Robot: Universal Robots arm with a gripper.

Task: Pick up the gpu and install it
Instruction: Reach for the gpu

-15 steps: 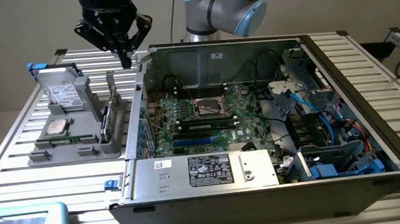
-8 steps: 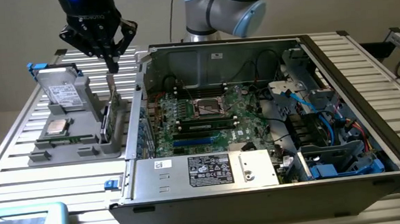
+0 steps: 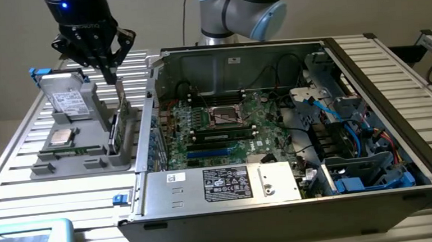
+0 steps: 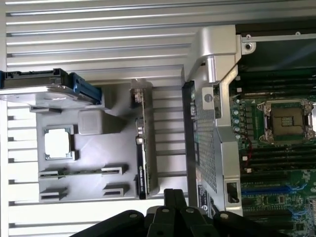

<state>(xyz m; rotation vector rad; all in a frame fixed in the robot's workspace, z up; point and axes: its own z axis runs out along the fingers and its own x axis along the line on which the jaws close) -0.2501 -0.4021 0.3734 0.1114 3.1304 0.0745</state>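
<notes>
Gpu [image 3: 114, 130] [image 4: 141, 158] stands on its thin edge in a slot of a grey parts tray [image 3: 79, 165] [image 4: 91, 173], on the slatted metal table [image 3: 12, 167], at the exterior view's left of the open computer case [image 3: 281, 210]. Its long axis lies flat and parallel to the nearest case wall. The silvery bracket end points away from the exterior camera, toward the far side of the tray; the black card body runs back toward the tray's near edge. The black gripper [image 3: 110, 77] [image 4: 173, 203] hangs point-down just above the bracket end, its fingers drawn together at the tips and gripping nothing. Also on the tray sit a silver hard drive [image 3: 68, 99] and a square processor chip [image 3: 59, 137], both beside the card and apart from it.
</notes>
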